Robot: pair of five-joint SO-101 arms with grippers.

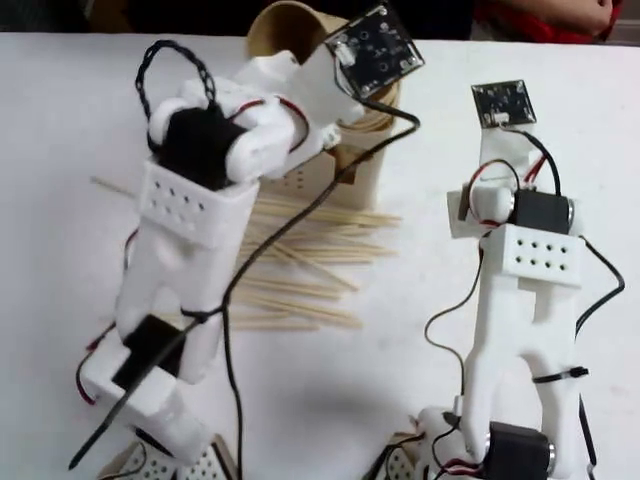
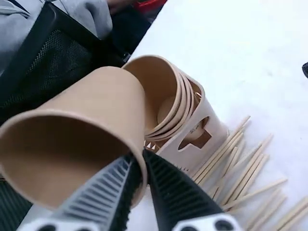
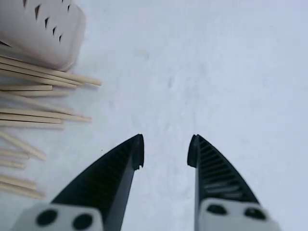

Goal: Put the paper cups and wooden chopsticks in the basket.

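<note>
Left hand (image 2: 142, 160) pinches a paper cup (image 2: 82, 139) by its rim beside the basket (image 2: 212, 131); right hand (image 3: 166, 147) hangs open.

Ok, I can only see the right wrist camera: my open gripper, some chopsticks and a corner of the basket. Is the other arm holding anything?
Observer: Yes. The left gripper is shut on a paper cup, pinching its rim.
Operator: Are any cups in the basket?
Observer: Yes, a stack of cups sits nested inside the basket.
Operator: Where's the held cup?
Observer: Close beside that stack, tilted over rather than upright.
</note>
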